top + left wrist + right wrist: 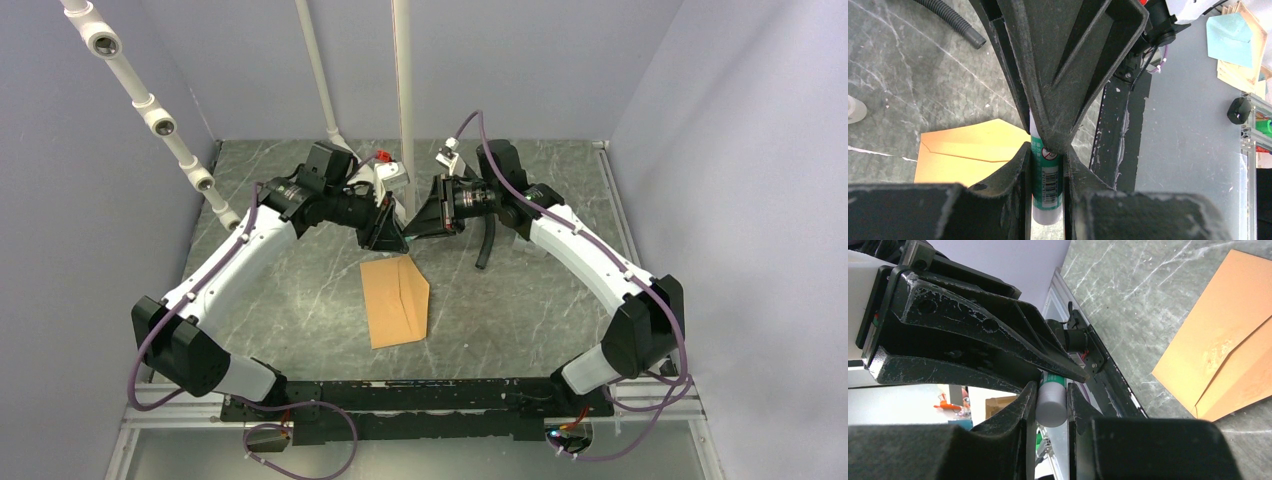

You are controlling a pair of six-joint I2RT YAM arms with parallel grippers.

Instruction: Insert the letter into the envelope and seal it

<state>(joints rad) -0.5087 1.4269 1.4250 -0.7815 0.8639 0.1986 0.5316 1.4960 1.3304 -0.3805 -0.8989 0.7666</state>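
The orange-brown envelope [398, 300] lies flat mid-table, its pointed flap open toward the right. It also shows in the left wrist view [963, 150] and the right wrist view [1218, 350]. The letter is not in view. Both grippers meet tip to tip above the envelope's far edge, holding one glue stick between them. My left gripper [393, 236] [1046, 155] is shut on the glue stick's green barcoded body [1048, 185]. My right gripper [422, 226] [1052, 395] is shut on the stick's pale cap end [1052, 405].
A black corrugated hose [485, 245] lies on the table by the right arm and shows in the left wrist view [953, 22]. A white pole [403, 90] rises behind the grippers. White pipe fittings [150, 110] run along the left wall. A white object [854, 109] sits at that view's left edge.
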